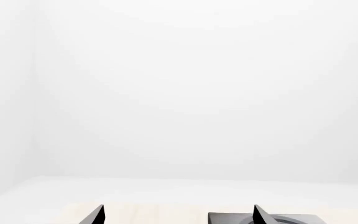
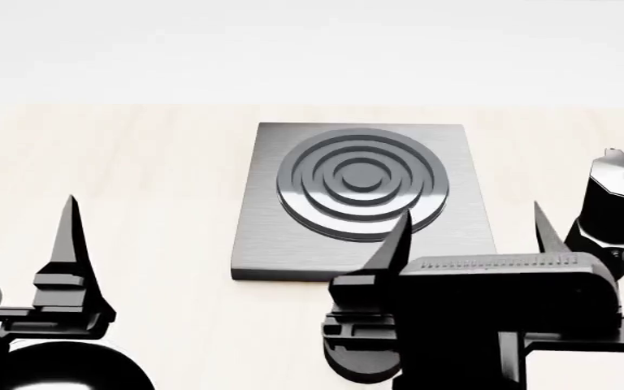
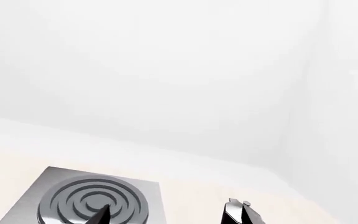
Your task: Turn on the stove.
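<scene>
Head view: the stove (image 2: pixel 362 201) lies flat on the pale table (image 2: pixel 127 179), a square brushed-grey plate with dark concentric burner rings at its middle. Its knob is partly visible in the head view; it sits just off the plate's near edge, dark and round, partly hidden behind your right gripper.

Right gripper (image 2: pixel 473 236): fingers spread wide, nothing between them. One tip overlaps the plate's near edge at about 6 o'clock of the burner; the other stands off the plate's near right corner. From this gripper the burner lies toward 11 o'clock. The right wrist view agrees: both fingertips show apart, with the stove ahead of one and the moka pot (image 2: pixel 616 203) ahead of the other.

Left gripper (image 2: pixel 71 244): only one finger shows in the head view, but the left wrist view shows two tips well apart, so it is open and empty. It hangs well off the plate, the stove lying toward 2 o'clock from it.

Right arm is clearly the nearer one. Judgement: use it for the knob, and watch the moka pot at 3 o'clock of the plate. A dark round object (image 2: pixel 58 370), partly cut off, sits under the left gripper.
</scene>
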{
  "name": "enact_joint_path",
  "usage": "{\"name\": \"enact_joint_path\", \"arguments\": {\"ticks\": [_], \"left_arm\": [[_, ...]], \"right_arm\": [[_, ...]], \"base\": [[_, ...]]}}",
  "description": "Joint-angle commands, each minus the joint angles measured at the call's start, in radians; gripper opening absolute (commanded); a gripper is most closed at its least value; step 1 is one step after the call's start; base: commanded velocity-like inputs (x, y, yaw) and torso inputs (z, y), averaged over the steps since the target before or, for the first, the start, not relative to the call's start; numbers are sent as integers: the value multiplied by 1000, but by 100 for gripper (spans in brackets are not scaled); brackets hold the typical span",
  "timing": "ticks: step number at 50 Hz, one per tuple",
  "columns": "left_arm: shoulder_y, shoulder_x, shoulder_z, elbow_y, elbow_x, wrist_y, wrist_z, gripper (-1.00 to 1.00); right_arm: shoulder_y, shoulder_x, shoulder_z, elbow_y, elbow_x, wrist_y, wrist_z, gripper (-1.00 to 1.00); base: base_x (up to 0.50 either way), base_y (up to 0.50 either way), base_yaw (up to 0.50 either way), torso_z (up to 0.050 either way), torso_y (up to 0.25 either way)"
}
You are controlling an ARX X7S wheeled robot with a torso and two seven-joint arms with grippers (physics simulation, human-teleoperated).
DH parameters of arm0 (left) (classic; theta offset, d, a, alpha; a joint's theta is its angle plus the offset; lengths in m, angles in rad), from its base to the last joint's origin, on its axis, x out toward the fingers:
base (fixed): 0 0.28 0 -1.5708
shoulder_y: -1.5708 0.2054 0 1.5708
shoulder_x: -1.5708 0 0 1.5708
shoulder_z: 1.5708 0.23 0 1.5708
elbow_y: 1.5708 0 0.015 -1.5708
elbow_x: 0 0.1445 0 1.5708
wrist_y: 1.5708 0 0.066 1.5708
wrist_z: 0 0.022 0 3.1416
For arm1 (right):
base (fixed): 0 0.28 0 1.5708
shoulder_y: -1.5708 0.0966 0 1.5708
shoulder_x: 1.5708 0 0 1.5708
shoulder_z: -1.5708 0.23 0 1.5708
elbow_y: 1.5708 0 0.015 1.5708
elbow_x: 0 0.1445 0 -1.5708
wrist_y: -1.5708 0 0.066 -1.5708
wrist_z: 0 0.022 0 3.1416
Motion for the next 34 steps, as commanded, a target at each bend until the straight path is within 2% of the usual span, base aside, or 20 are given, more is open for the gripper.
{"name": "enact_joint_path", "arguments": {"ticks": [1, 34], "left_arm": [[-2, -3, 0, 4, -5, -3, -5, 100], [-1, -14, 1, 25, -16, -4, -16, 100]], "right_arm": [[12, 12, -15, -28, -3, -1, 8, 100], [70, 25, -57, -85, 39, 47, 62, 100]], "base": [[0, 0, 0, 0, 0], [0, 0, 0, 0, 0]]}}
